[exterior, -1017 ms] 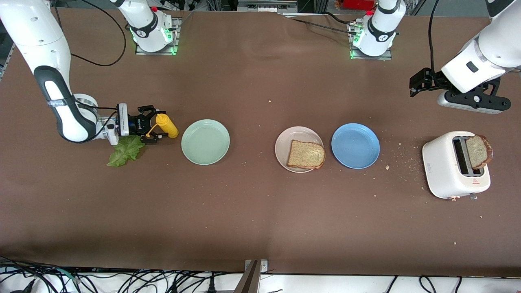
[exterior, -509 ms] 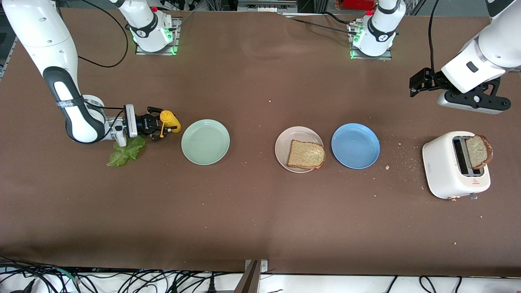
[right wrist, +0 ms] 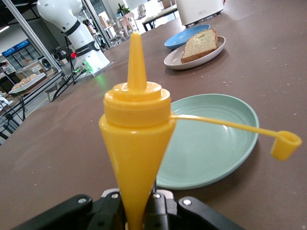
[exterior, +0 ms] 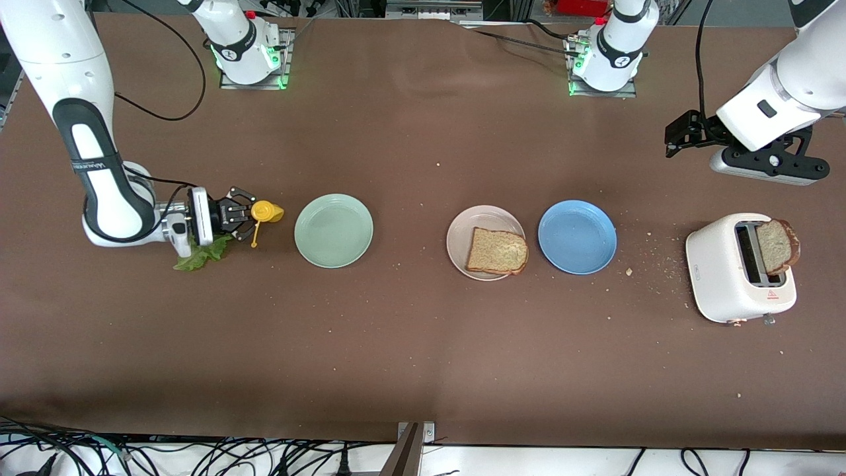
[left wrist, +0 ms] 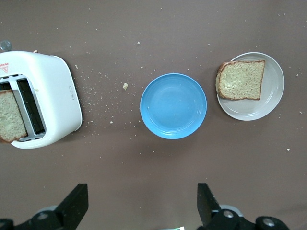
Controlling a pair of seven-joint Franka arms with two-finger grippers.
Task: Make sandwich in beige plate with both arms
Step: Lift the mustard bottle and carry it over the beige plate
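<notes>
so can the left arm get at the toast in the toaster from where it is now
Probably yes: the left gripper hangs open above the table by the toaster, and the bread slice sticks up from its slot uncovered.

Three plates stand in a row across the middle of the tabletop (exterior: 423,357): the mint-green plate (exterior: 334,230), the beige plate (exterior: 486,242) bearing one bread slice (exterior: 497,252), and the blue plate (exterior: 577,237) just beside it, with a wide bare gap between green and beige; the white toaster (exterior: 739,267), a slice (exterior: 777,246) standing out of its slot, blocks the left arm's end. The right end effector (exterior: 246,219), clamped on the yellow squeeze bottle (exterior: 266,211), crowds the lettuce leaf (exterior: 201,255) beside the green plate; the left end effector (left wrist: 141,203) hangs spread over bare tabletop; the broad strip nearer the front camera lies open.
</notes>
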